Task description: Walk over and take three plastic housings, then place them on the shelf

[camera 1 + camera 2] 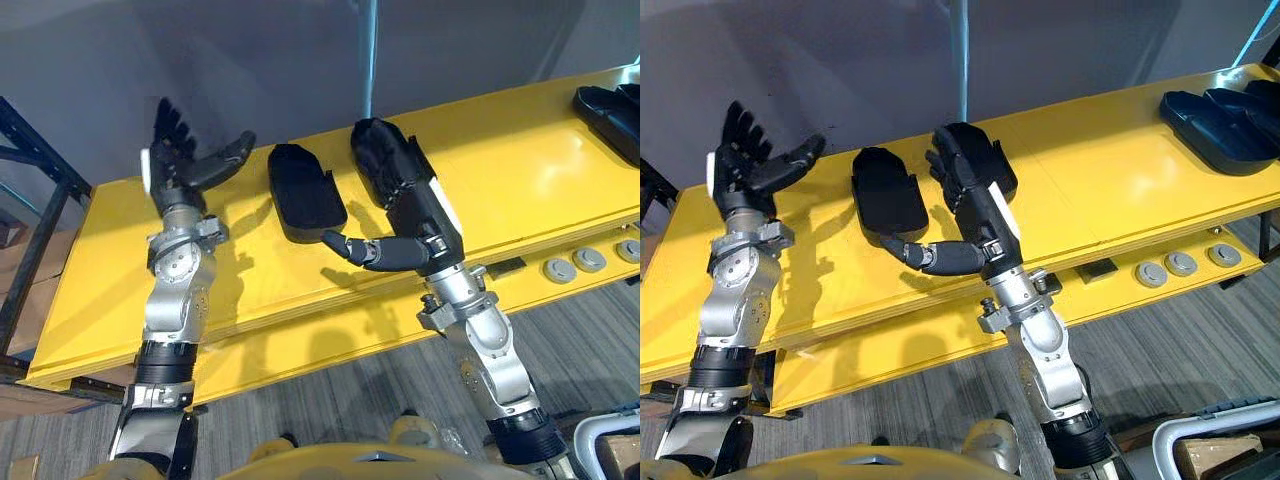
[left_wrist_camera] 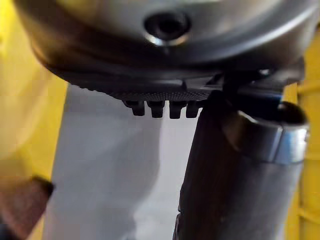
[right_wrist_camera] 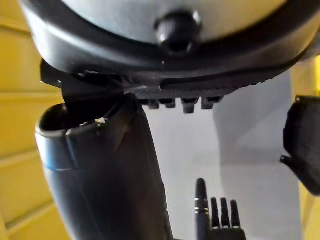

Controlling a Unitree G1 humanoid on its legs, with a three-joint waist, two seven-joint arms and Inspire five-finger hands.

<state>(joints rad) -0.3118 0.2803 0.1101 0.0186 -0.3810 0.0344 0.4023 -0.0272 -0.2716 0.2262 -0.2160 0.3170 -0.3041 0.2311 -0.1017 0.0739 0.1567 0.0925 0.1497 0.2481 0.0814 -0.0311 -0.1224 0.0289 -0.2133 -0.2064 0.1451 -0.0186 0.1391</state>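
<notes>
Two plastic housings lie side by side mid-frame on the yellow table (image 1: 520,170). The bare housing (image 1: 305,195) sits left. The right hand (image 1: 980,205) hovers unclenched above the covered housing (image 1: 992,158). The left hand (image 1: 180,160) hovers spread, upper left.

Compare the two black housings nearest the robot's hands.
The left housing lies free between the hands, untouched; the right housing has the right hand hovering above it. The left housing shows its whole top; the right housing is partly hidden. Both are black, lying on the yellow surface, side by side. The left hand hovers open, apart from both.
</notes>
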